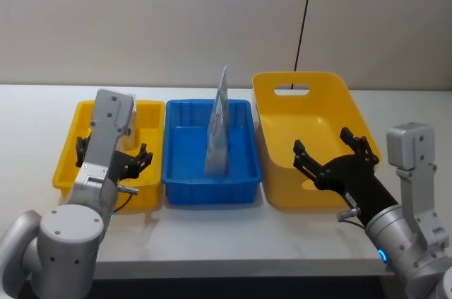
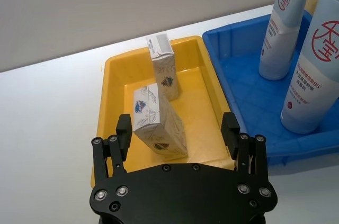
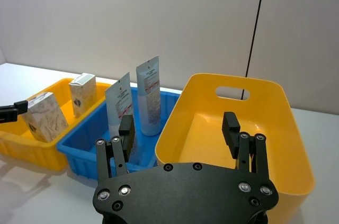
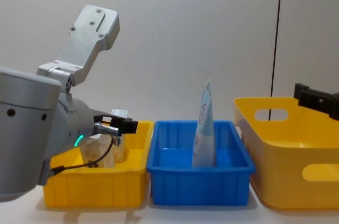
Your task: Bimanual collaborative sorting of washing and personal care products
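Two cream cartons sit in the small yellow bin (image 2: 108, 102): one carton (image 2: 164, 65) stands upright at the back, the other carton (image 2: 159, 121) leans nearer the front. My left gripper (image 2: 177, 131) hovers open just above the front of that bin (image 1: 70, 150), fingers apart and holding nothing. In the blue bin (image 2: 249, 91) stand two tall white-blue tubes with red print, one tube (image 2: 283, 23) behind the other tube (image 2: 318, 60). My right gripper (image 1: 330, 149) hangs open over the front of the large yellow bin (image 1: 272, 122).
The three bins stand side by side along the white table (image 1: 240, 235), set back from its front edge. A grey wall and a black cable (image 1: 305, 16) are behind. Bare tabletop lies in front of the bins and at far left.
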